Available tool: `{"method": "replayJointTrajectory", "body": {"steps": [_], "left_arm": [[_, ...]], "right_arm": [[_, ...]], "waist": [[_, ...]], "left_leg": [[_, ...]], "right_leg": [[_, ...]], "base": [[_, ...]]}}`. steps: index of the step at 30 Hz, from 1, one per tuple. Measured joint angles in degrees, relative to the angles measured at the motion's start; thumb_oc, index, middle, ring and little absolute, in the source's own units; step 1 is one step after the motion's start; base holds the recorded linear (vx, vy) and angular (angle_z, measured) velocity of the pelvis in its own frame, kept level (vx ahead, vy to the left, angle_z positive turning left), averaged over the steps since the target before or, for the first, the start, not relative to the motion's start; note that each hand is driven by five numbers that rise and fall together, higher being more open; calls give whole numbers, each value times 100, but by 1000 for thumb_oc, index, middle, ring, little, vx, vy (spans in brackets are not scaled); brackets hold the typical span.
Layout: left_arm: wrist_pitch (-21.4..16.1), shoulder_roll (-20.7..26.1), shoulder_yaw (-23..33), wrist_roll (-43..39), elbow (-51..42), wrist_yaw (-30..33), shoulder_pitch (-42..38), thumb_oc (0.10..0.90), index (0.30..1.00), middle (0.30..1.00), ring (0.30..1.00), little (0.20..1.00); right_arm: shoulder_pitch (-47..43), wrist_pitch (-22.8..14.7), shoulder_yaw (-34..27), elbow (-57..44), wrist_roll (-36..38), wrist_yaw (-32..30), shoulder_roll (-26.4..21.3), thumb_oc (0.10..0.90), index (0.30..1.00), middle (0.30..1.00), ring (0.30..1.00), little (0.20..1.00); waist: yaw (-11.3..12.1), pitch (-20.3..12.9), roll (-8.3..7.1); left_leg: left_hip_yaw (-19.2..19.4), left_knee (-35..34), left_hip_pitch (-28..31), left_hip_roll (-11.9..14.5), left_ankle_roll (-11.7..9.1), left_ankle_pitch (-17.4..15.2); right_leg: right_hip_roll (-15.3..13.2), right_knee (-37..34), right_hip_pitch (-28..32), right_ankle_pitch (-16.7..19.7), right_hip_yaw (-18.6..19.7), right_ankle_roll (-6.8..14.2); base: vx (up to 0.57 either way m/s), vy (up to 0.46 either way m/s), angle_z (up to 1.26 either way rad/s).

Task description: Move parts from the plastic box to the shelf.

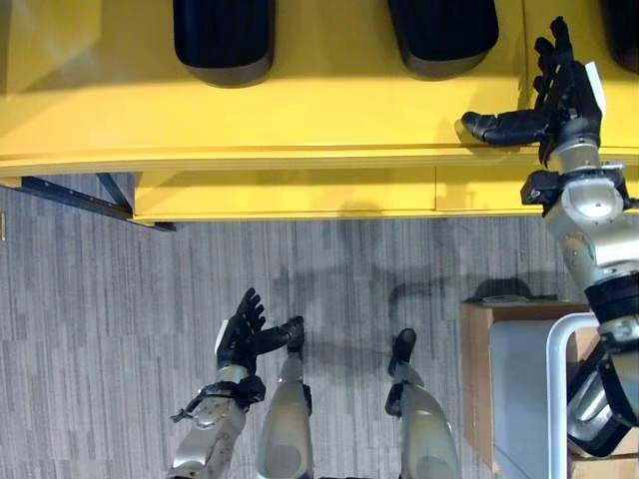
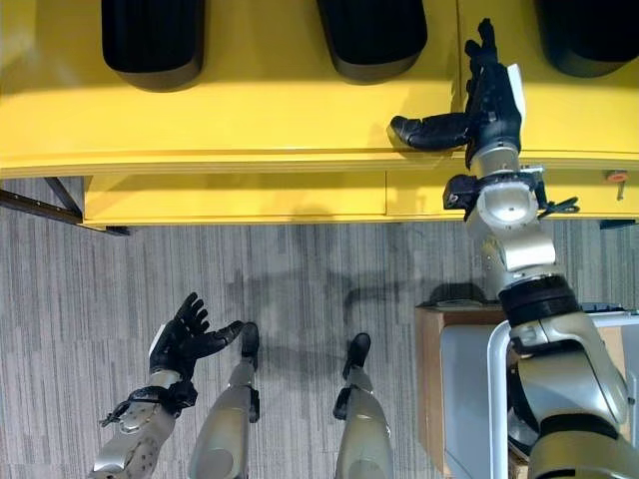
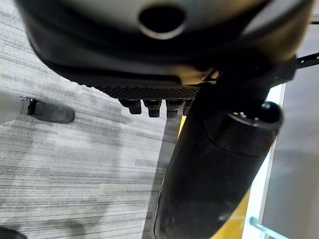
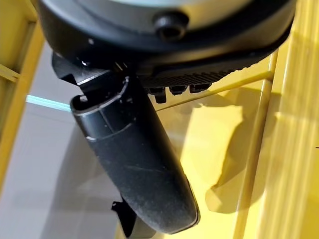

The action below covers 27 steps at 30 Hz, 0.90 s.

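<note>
The left hand [image 1: 243,334] hangs low over the grey striped floor [image 1: 120,299], on an arm that comes up from the lower left. Its fingers are straight and spread, the thumb stands out to the side, and it holds nothing.

Further up, the yellow shelf [image 1: 300,110] runs across the whole top of the view. Three dark parts lie on it at the far edge: one at the left [image 1: 224,35], one in the middle [image 1: 442,32], and one at the right corner [image 2: 589,35], which is cut by the frame.

The right arm reaches up from the lower right, almost stretched out. The right hand [image 2: 491,95] is over the front part of the shelf, fingers straight and pointing away, thumb stretched out sideways. It holds nothing; it seems to be just above the surface, but I cannot tell if it touches.

Below it, near the right arm, stands a brown box with a grey top [image 1: 509,369]; its content is not visible.
</note>
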Motion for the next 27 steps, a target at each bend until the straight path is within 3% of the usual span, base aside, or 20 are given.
{"method": "replayJointTrajectory", "body": {"steps": [14,18,27], "left_arm": [[-22,11,-69,-11,-2,-1,-112,900,1000,1000,1000,1000],[-57,10,-105,-170,-36,-2,-151,900,1000,1000,1000,1000],[-118,24,-115,-213,-59,-1,-168,900,1000,1000,1000,1000]], "right_arm": [[-846,41,303,720,41,36,-36,900,1000,1000,1000,1000],[-1284,63,515,1115,41,75,-62,900,1000,1000,1000,1000],[-1459,73,686,1231,38,91,-75,900,1000,1000,1000,1000]], "waist": [[13,15,35],[6,57,142],[-7,56,152]], "left_leg": [[-19,1,-97,-19,-16,13],[-44,11,-167,-72,-14,15],[-96,73,-285,-108,-13,19]], "right_leg": [[-23,-14,-79,10,-29,15],[-75,-4,-128,15,-45,35],[-116,19,-188,17,-88,41]], "base": [[1,1,0],[0,3,4],[0,2,2]]}}
